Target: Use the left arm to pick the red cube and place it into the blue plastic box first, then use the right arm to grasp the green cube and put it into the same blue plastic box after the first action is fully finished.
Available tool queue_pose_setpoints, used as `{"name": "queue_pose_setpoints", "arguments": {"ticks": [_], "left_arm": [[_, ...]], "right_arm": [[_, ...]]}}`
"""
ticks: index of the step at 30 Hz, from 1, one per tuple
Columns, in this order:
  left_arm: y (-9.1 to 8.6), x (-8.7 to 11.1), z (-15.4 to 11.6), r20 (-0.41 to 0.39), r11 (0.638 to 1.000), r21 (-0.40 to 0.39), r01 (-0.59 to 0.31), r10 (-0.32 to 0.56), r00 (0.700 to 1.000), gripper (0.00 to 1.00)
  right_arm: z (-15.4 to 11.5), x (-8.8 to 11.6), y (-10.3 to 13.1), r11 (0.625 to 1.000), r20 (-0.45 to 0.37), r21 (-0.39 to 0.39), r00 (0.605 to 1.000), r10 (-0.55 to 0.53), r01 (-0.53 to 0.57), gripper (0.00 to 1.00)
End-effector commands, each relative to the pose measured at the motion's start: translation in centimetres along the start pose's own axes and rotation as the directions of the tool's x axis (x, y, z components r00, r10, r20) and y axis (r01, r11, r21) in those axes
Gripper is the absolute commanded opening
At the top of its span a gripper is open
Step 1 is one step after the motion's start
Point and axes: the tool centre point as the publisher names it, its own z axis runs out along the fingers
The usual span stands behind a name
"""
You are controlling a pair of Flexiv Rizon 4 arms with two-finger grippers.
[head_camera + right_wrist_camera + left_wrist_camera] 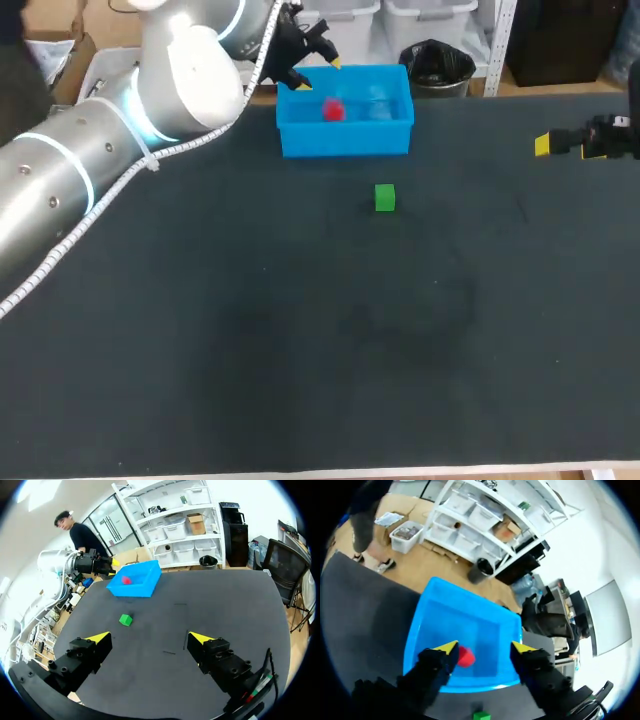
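Item: table [300, 360] | Covering: dark matte sheet across the whole top, also seen from the left wrist [360, 605] and the right wrist [230, 605] | Near edge: pale strip [500, 468] along the front | Condition: a few faint short scuff marks [169, 653] on the covering

Silver left arm [60, 190], blue-lit joint rings [137, 117], white spiral cable [70, 238], black yellow-tipped fingers [435, 665]
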Motion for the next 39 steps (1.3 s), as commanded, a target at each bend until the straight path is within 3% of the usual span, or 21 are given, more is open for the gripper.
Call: {"name": "queue_pose_setpoints", "arguments": {"ticks": [1,12,28,39], "left_arm": [[-0.2,-0.4,0.4,-0.005,1.0,-0.003,0.0,0.0,1.0,1.0],[0.1,1.0,-1.2,0.009,0.999,-0.014,-0.05,0.05,0.999,1.0],[1.6,8.2,-6.3,0.023,0.976,-0.009,-0.217,0.217,0.976,1.0],[1.6,10.2,-10.5,0.08,0.946,0.009,-0.325,0.323,0.943,1.0]], "right_arm": [[0.0,0.0,0.0,1.0,-0.001,0.002,1.0,0.0,0.0,1.0],[0.0,0.0,0.0,1.0,-0.001,0.002,1.0,0.0,0.0,1.0],[0.0,0.0,0.0,1.0,-0.001,0.002,1.0,0.0,0.0,1.0],[0.0,0.0,0.0,1.0,-0.001,0.002,1.0,0.0,0.0,1.0]]}}
